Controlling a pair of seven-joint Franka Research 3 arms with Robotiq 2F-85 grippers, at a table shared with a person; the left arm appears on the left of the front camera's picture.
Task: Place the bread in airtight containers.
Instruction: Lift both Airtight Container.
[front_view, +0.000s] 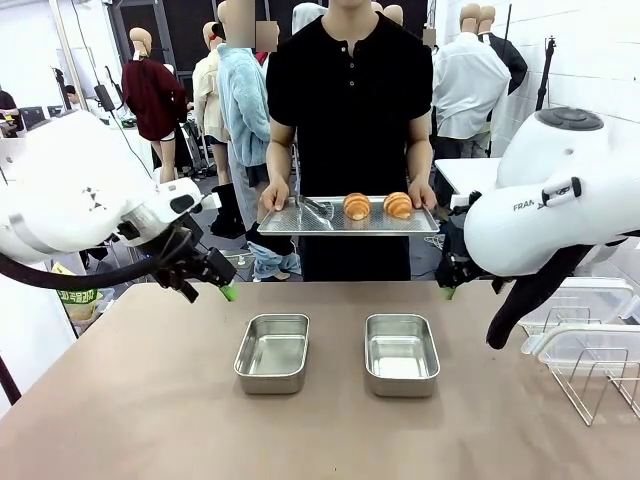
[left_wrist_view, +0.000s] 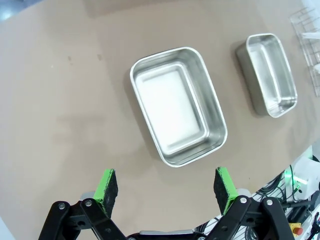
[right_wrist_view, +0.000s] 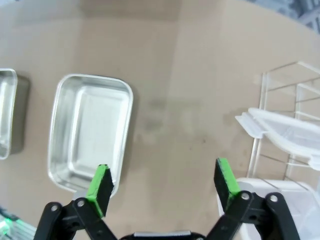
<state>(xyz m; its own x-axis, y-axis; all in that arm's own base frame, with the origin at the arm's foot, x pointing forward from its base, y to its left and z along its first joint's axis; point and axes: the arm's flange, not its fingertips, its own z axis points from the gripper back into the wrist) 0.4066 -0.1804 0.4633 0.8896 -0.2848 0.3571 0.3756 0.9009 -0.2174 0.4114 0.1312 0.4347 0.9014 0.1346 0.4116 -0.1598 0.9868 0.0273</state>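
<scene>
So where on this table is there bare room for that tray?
Widest bare table lies left of the left tub, and along the near edge in front of both tubs. The far strip between the tubs and the person's tray is bare. The gap to the right tub is narrow. Crowded: the right edge, with the wire rack and lids.

A plain brown tabletop (front_view: 140, 400) fills the foreground, evenly lit. Far behind, a white wall (front_view: 600, 50) stands right of a dark panel (front_view: 185, 25).

container (right_wrist_view: 6, 115) cut by edge, lids (front_view: 590, 350) cropped right
</scene>
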